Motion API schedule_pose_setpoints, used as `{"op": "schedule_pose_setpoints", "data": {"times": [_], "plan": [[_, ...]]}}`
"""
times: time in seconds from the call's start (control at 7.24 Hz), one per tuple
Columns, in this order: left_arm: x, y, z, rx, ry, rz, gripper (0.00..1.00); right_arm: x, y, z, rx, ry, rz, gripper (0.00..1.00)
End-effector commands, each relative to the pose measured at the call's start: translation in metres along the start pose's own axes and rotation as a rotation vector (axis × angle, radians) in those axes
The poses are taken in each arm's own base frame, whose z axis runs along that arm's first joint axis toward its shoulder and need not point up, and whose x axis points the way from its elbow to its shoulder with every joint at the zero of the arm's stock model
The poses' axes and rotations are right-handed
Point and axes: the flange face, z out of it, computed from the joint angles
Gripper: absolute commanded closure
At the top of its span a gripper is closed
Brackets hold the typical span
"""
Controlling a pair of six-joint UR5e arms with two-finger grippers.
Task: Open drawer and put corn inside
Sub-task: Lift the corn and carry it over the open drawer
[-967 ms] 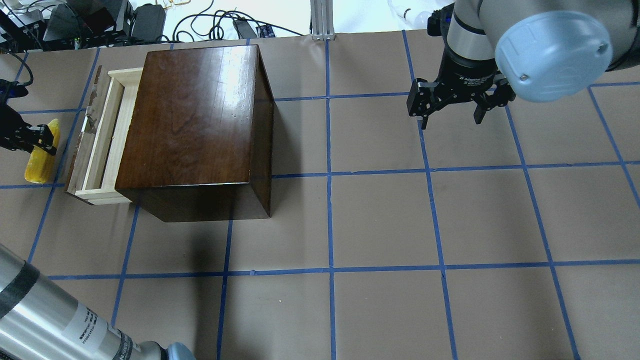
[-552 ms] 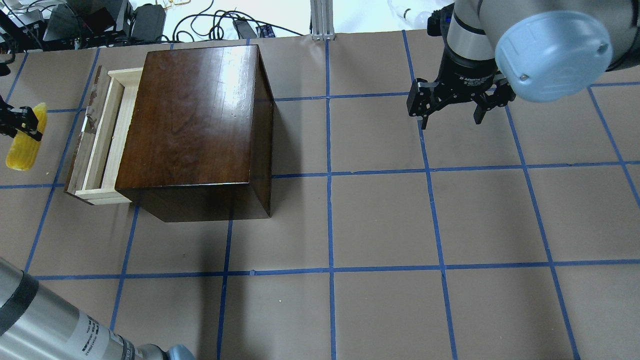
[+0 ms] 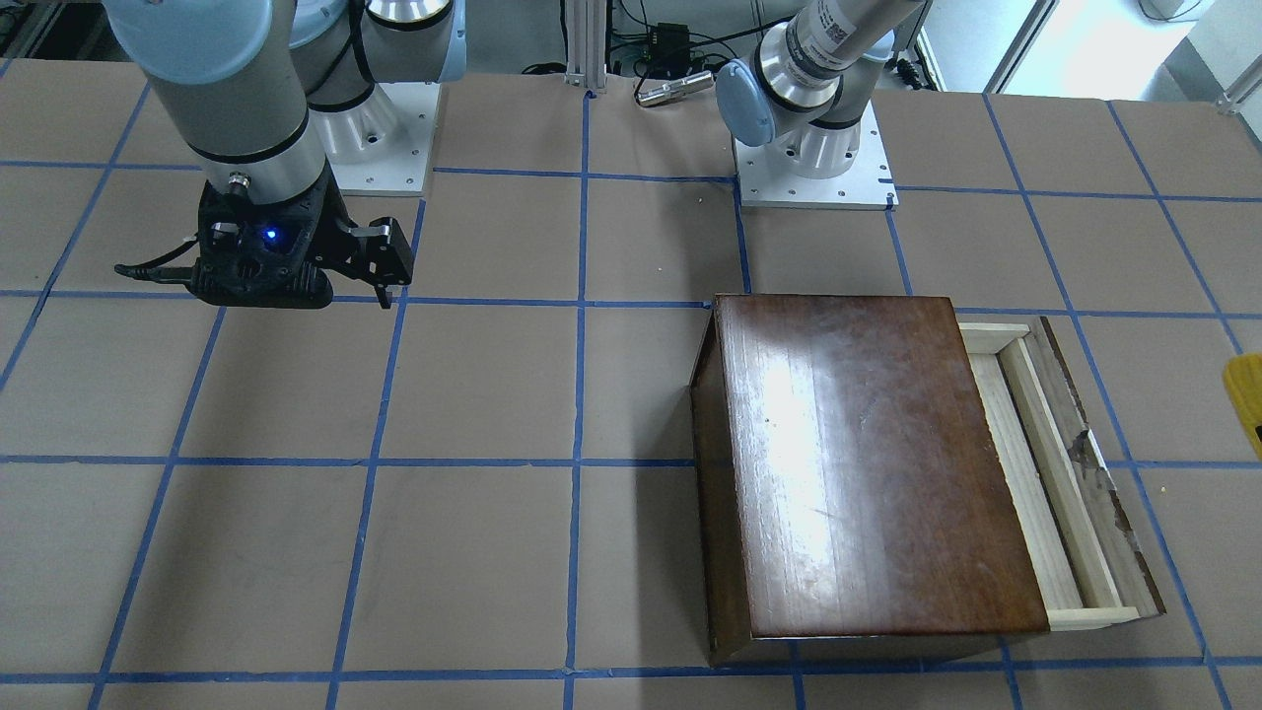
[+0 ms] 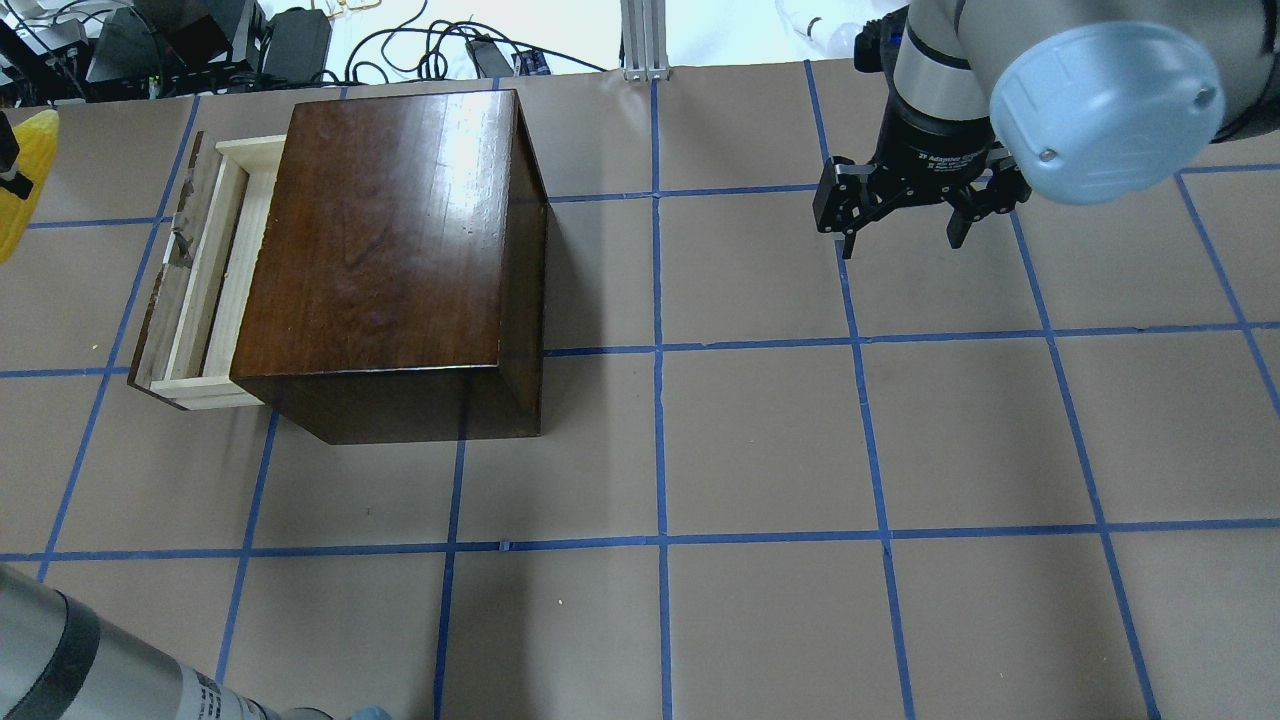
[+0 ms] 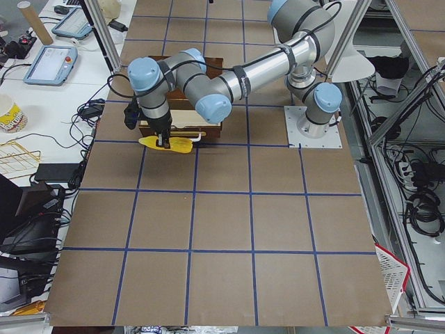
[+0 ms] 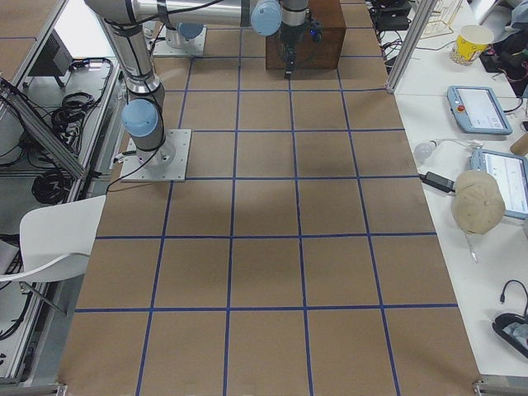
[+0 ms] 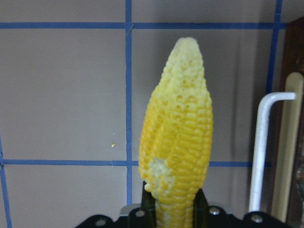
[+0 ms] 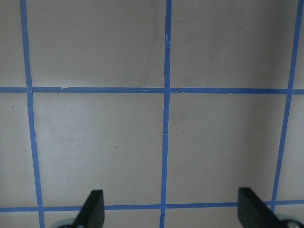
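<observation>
Overhead exterior shows the desk (image 4: 760, 440), the cabinet (image 4: 390, 230) and its drawer (image 4: 205, 290) pulled part-way out — a narrow slot. Left jaws clamp the corn (image 7: 178, 137) around its middle, drawer off to their side; best to align the cob lengthwise with the slot before lowering. Right jaws gape, idle.

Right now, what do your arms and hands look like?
Both arms are silver tubes with pale blue joint caps: right arm, left arm. The right hand is black, two-fingered, with white lettering on its collar, a blue light and a black cable at the wrist. The left hand shows black fingers only.
</observation>
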Motion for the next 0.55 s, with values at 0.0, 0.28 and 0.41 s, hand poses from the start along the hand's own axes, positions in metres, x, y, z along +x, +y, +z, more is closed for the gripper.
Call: {"op": "schedule_pose_setpoints", "data": {"times": [0.0, 0.28, 0.41], "plan": [[0.057, -0.006, -0.025, 0.024, -0.004, 0.011, 1.0, 0.0, 0.0, 0.0, 0.0, 0.0, 0.0, 0.0], [0.103, -0.016, -0.014, 0.007, 0.024, -0.039, 1.0, 0.0, 0.0, 0.0, 0.0, 0.0, 0.0, 0.0], [0.112, -0.017, 0.0, -0.009, 0.06, -0.066, 1.0, 0.0, 0.0, 0.0, 0.0, 0.0, 0.0, 0.0]]}}
